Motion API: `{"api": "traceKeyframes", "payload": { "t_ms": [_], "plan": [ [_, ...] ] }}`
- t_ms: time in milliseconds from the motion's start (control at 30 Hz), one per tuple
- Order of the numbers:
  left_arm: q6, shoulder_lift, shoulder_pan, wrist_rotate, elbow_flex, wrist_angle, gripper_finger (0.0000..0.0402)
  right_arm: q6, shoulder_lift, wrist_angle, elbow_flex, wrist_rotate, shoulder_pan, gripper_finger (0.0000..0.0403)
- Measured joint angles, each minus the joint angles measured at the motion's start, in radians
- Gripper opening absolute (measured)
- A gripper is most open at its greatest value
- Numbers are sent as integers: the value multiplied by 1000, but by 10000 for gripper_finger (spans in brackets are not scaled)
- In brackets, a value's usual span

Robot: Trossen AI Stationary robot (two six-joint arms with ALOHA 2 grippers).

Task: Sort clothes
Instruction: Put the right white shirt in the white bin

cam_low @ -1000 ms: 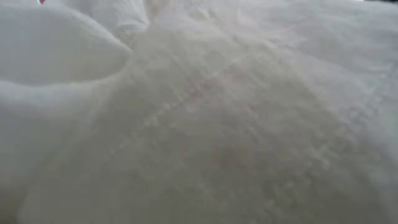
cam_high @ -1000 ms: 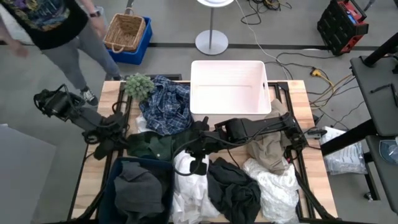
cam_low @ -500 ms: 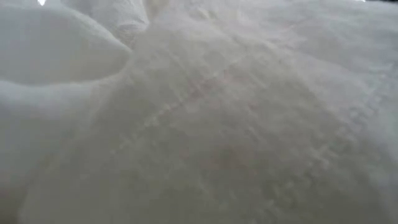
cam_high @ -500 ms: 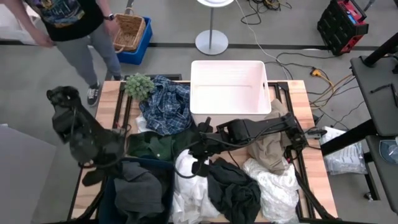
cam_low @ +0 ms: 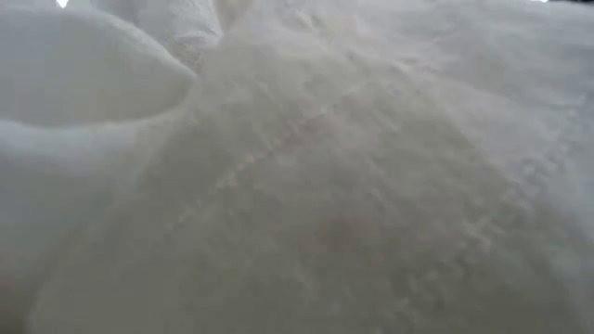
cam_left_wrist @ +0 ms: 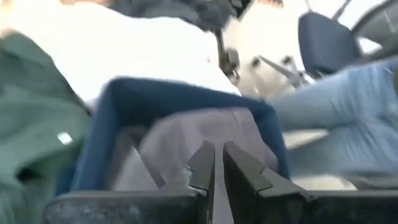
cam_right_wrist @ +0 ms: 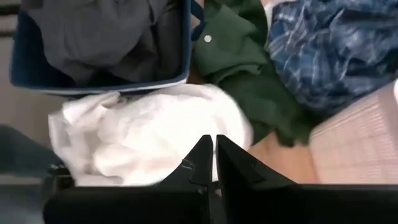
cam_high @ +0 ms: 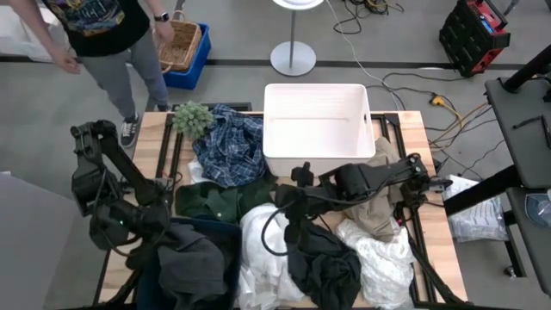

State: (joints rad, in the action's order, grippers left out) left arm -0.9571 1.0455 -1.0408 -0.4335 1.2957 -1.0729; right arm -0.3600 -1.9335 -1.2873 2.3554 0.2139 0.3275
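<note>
Clothes [cam_high: 258,258] piled at table's front edge: soft, light, floppy; pinch a raised fold. Left gripper [cam_left_wrist: 217,163] and right gripper [cam_right_wrist: 214,155] both closed, empty.

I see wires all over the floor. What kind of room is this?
Probably a robot lab or workshop, not a home. Cables trail over a grey floor, a small round pedestal table sits by the wooden table, and two robot arms work above piled clothes and a white bin.
</note>
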Motion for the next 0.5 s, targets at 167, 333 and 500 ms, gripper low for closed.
{"api": "traceKeyframes", "payload": {
  "t_ms": [167, 333, 500],
  "plan": [
    [30, 3, 15, -105, 0, 64, 15, 93, 0, 1, 0, 3, 0, 12],
    [31, 5, 72, -113, 0, 161, 5, 142, 8, -63, 0, 3, 2, 12],
    [83, 5, 167, -154, 0, 262, 0, 153, 52, -184, 0, 21, 2, 12]
  ]
}}
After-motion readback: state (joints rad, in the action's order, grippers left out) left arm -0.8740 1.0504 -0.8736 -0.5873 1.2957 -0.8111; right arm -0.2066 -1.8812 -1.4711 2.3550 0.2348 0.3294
